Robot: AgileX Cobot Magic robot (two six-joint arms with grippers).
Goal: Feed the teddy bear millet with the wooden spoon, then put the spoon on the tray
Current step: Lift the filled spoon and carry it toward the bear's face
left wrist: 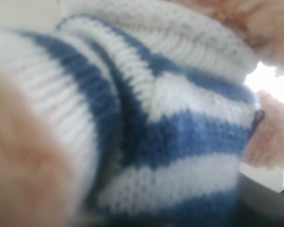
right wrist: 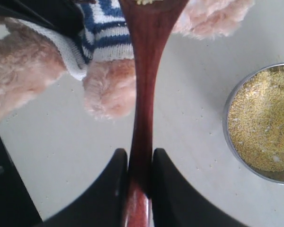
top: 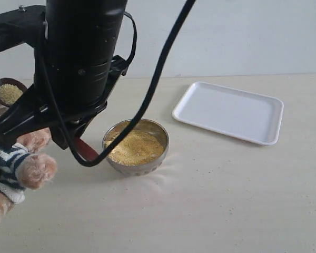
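R gripper clamped on wooden spoon handle | spoon tip far left by teddy bear, carrying millet | more millet in metal bowl, centre | tray far right | L gripper unseen, jaws can't tell

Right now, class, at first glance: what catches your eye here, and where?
A bulky black arm looms at the exterior view's upper left. The right gripper clamps the wooden spoon, heaped with millet, up by the teddy bear at the left edge. A shiny metal bowl sits mid-table, the white tray beyond it to the right.
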